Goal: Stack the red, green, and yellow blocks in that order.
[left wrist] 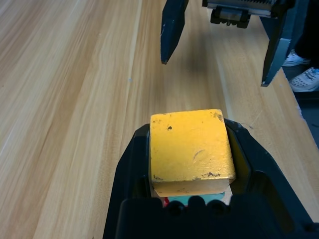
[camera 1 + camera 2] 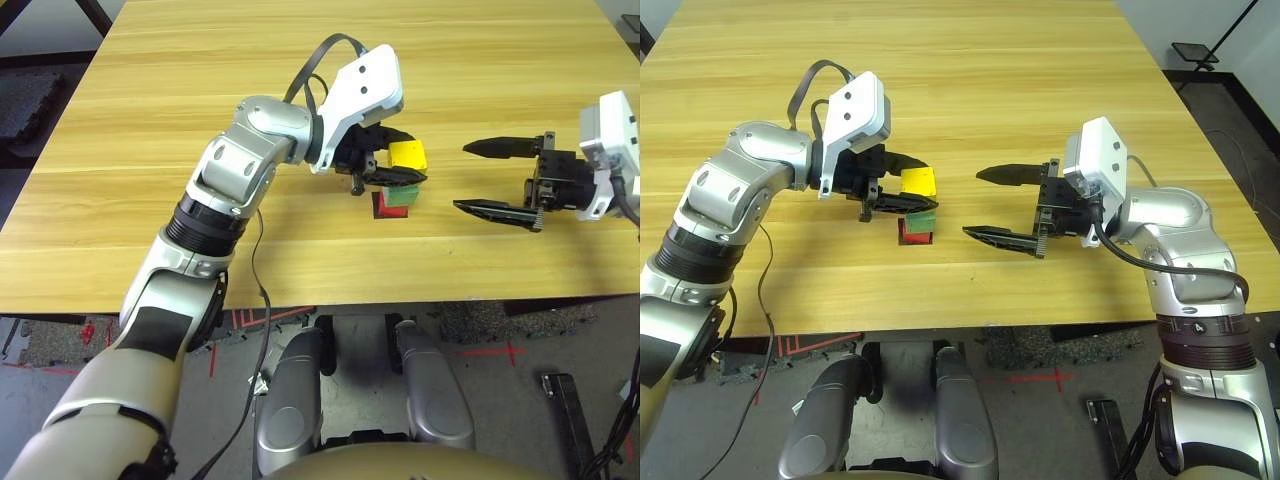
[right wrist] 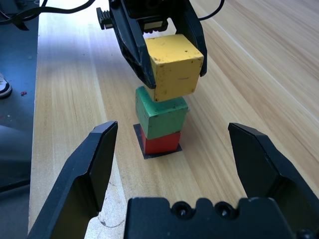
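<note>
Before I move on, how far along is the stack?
Done: the green block sits on the red block. In hand: the yellow block, between the left gripper's fingers, above the green. Left: seating yellow and letting go. The right gripper is open and empty.

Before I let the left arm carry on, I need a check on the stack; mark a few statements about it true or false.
1. The left gripper grips the yellow block. True.
2. The red block sits on top of the green block. False: the green block is on the red one.
3. The red block stands on a dark square patch. True.
4. The right gripper is closed on the green block. False: it is open and holds nothing.
5. The yellow block lies on the bare table, away from the stack. False: it is held up at the top of the stack.
</note>
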